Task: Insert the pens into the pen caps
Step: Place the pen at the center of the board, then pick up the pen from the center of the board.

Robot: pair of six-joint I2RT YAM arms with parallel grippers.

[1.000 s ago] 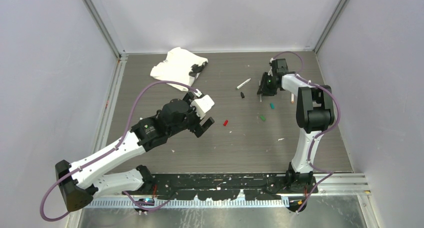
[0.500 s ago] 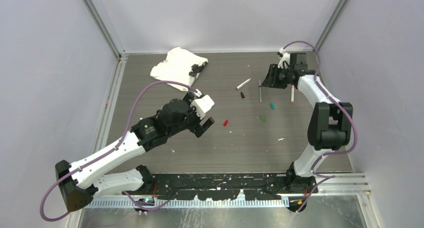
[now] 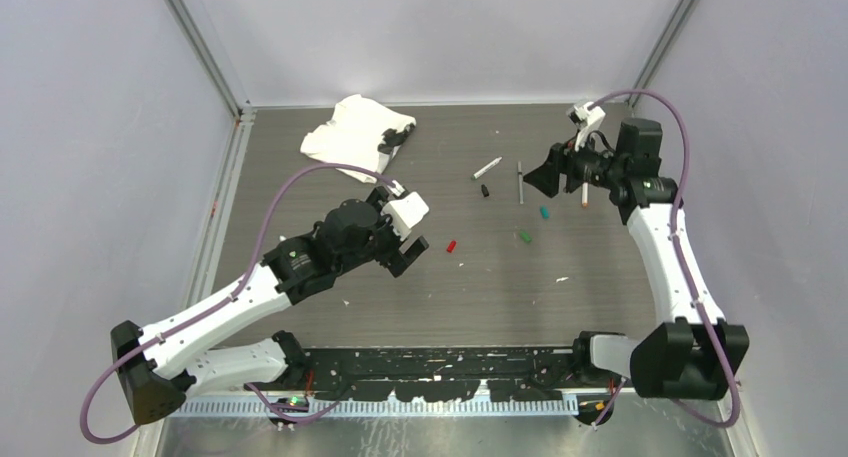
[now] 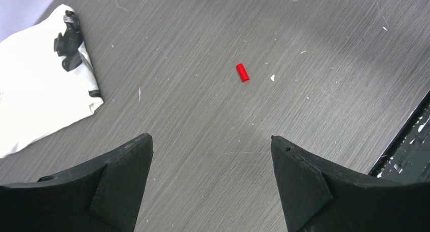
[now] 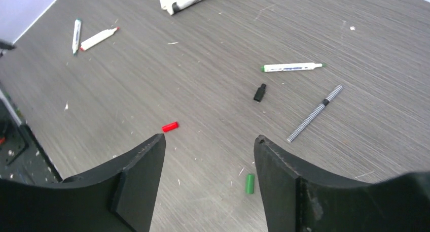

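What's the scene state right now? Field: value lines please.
left end effector: open, empty
right end effector: open, empty
loose caps: small red plastic cap, stubby green cap, black cap, teal cap
loose pens: white marker with green tip, slim grey patterned pen
pen-cap contact: none; these lie apart on grey wood-grain table
other: crumpled white printed cloth, far left

We see a matt, wood-grain table (image 3: 480, 297), a soft white cloth (image 3: 345, 127) and a smooth red plastic cap (image 4: 242, 72).
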